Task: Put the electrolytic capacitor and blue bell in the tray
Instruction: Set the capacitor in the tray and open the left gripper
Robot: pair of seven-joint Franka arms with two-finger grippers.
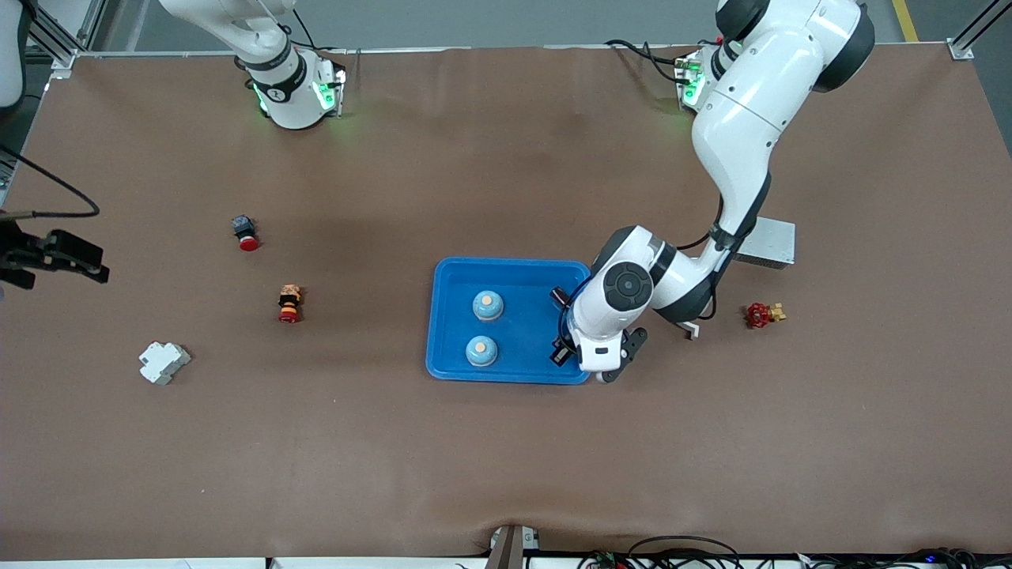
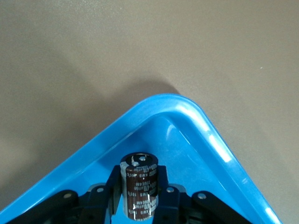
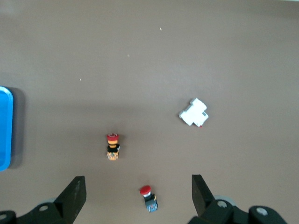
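My left gripper [image 2: 140,205] is over the tray [image 1: 451,273], at the corner nearest the front camera on the left arm's end. Its fingers [image 2: 113,186] pinch the capacitor [image 2: 139,191], a dark brown cylinder with small silver terminals on its dark end, held lying between the pads so it can go down on its side. In the left wrist view the capacitor hangs just inside the tray's rounded rim, over bare blue floor. I judge this corner was chosen to keep clear of what already sits in the tray.

Two blue bells rest in the tray toward the right arm's end: one bell [image 1: 488,305] farther from the front camera, the other bell [image 1: 481,351] nearer to it. Both sit well apart from the capacitor.

My right gripper [image 3: 135,196] is in motion off the right arm's end of the table, far from the tray, fingers spread wide and holding nothing.

By my reading, the bell part of the task looks done, and the capacitor needs only lowering and release. The risk is that it rolls on letting go.
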